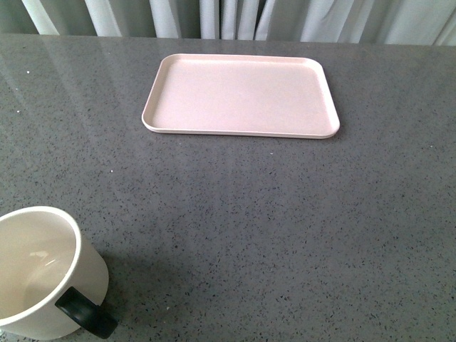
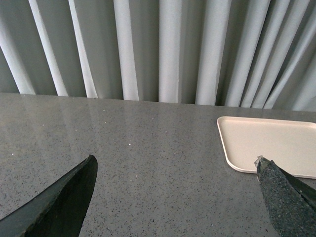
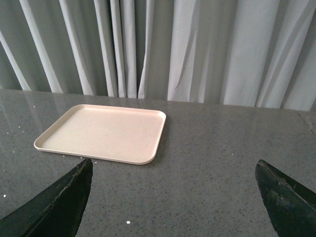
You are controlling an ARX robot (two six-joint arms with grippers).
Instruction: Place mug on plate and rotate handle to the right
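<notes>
The cream-white mug [image 1: 39, 274] stands upright on the grey table at the near left corner of the front view, partly cut off by the frame. Its black handle [image 1: 85, 313] points toward the near right. Its smiley face is hidden. The pale pink plate [image 1: 242, 95] lies empty at the far centre of the table; it also shows in the left wrist view [image 2: 276, 145] and the right wrist view [image 3: 103, 133]. My left gripper [image 2: 175, 165] is open and empty above bare table. My right gripper [image 3: 173, 168] is open and empty, nearer than the plate. Neither arm shows in the front view.
The grey speckled table [image 1: 271, 228] stretches between the mug and the plate. Pale curtains [image 1: 235, 18] hang behind the table's far edge.
</notes>
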